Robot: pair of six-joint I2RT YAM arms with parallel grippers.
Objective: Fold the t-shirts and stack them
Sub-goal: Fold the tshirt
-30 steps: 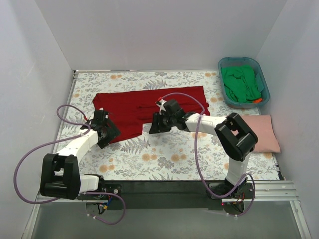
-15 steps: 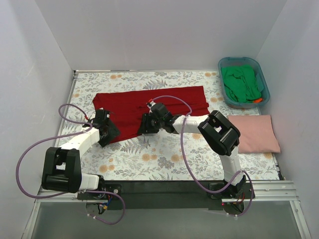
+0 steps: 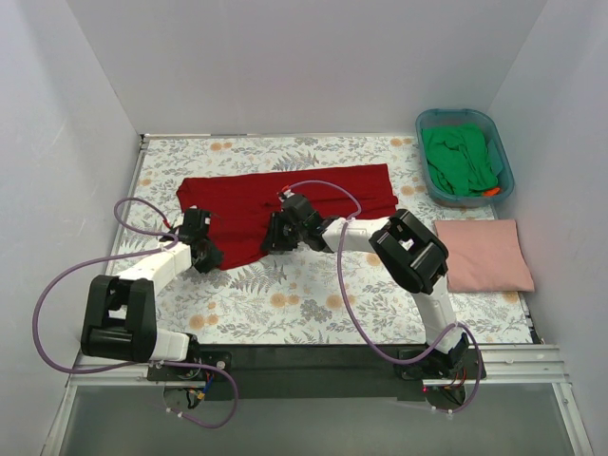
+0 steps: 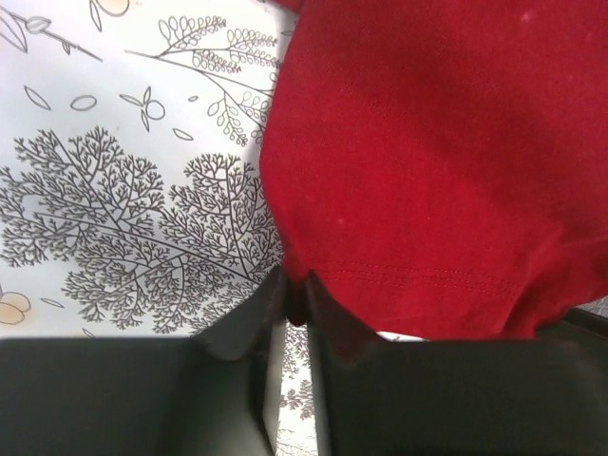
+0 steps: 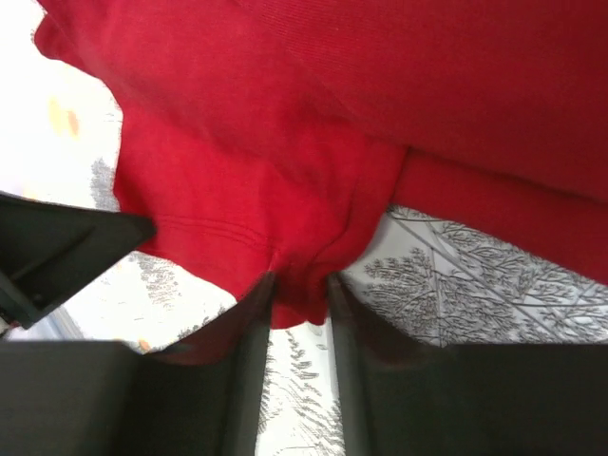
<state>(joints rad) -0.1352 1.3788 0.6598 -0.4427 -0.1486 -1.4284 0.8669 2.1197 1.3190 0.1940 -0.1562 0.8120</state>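
The deep red t-shirt (image 3: 285, 195) lies spread across the back middle of the table, its hem toward me. My left gripper (image 3: 211, 258) sits at the shirt's lower left corner, shut on the hem (image 4: 399, 275), with a fold of red cloth between its fingertips (image 4: 295, 294). At the near edge of the shirt's middle, my right gripper (image 3: 271, 242) is shut on a bunched fold of the red cloth (image 5: 299, 294). A folded pale pink t-shirt (image 3: 484, 255) lies flat at the right. The green t-shirt (image 3: 461, 160) is crumpled in the tub.
The teal plastic tub (image 3: 425, 122) stands at the back right corner with something small and orange inside. The floral table cover (image 3: 313, 285) shows in front of the red shirt. White walls close in the left, back and right sides.
My right gripper slid left along the red shirt's near edge and closed on a fold. My left gripper closed on the hem at the lower left corner.
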